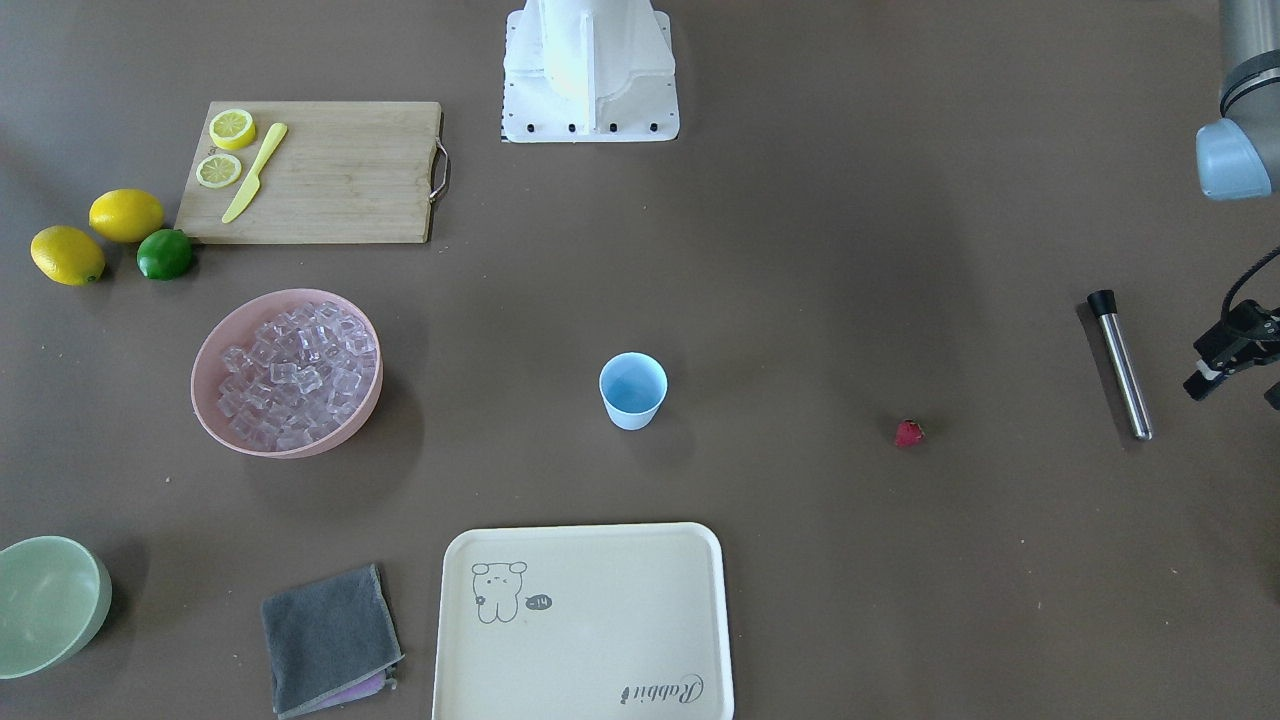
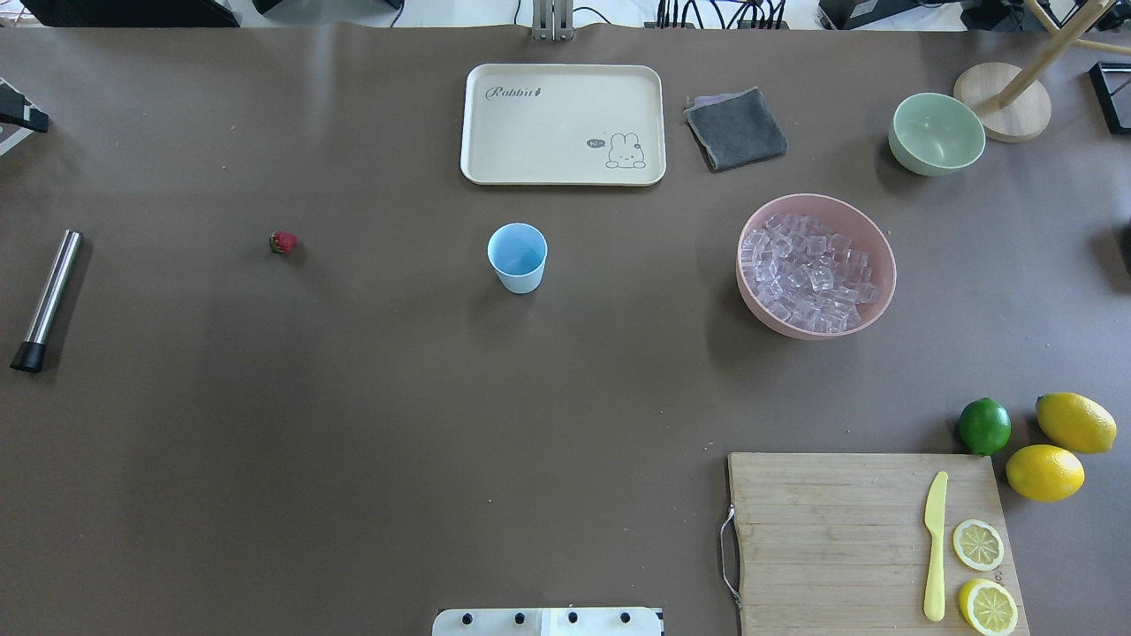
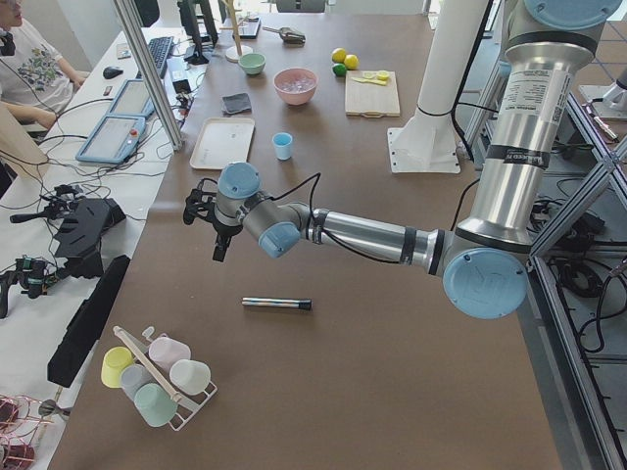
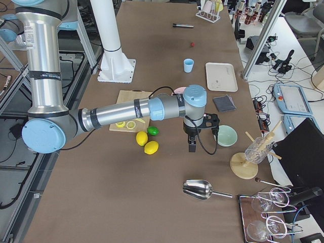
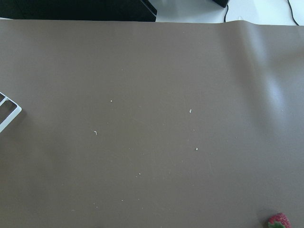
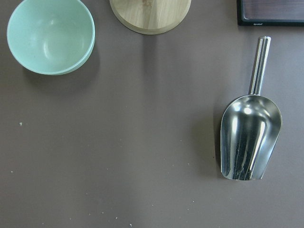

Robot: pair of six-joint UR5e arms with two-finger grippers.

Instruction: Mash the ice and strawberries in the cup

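The light-blue cup [image 1: 632, 390] [image 2: 517, 256] stands upright and looks empty at mid-table. Ice [image 1: 290, 375] [image 2: 813, 272] fills a pink bowl [image 1: 300, 445]. One strawberry [image 1: 909, 432] [image 2: 283, 242] lies alone on the mat and also shows at the bottom right of the left wrist view [image 5: 278, 221]. My left gripper [image 1: 1235, 385] [image 3: 217, 245] hangs above the table beyond a steel muddler [image 1: 1120, 365] [image 2: 49, 296]; it is open. My right gripper [image 4: 192, 146] hovers near the green bowl [image 4: 226, 135]; it is open too.
A cutting board [image 2: 866, 539] holds lemon pieces and a yellow knife, with two lemons and a lime [image 2: 984, 426] beside it. A cream tray [image 2: 495, 132], a grey cloth [image 2: 735, 128], a metal scoop [image 6: 251, 137] and a wooden stand [image 6: 149, 14] are also about. A rack of cups [image 3: 157, 377] stands past the muddler.
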